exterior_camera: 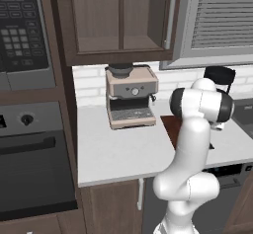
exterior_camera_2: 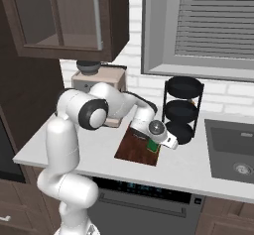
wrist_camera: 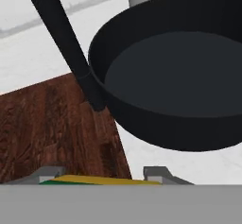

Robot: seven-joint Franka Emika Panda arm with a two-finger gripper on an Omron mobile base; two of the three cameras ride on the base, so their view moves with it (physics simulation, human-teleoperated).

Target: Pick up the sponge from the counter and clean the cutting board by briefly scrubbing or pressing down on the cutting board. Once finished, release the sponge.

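Note:
My gripper is shut on the sponge, a small green-over-yellow block held low over the right edge of the cutting board. In the hand view the sponge shows as a yellow and green strip between my two fingertips, with the grainy reddish-brown cutting board beyond it. Whether the sponge touches the wood I cannot tell. In the left base view a corner of the cutting board peeks out on the counter behind my arm.
A black tiered rack stands just right of the board; its bottom bowl looms close in front of the hand. A coffee machine sits at the wall behind. The sink lies to the right. Microwave and oven stand left.

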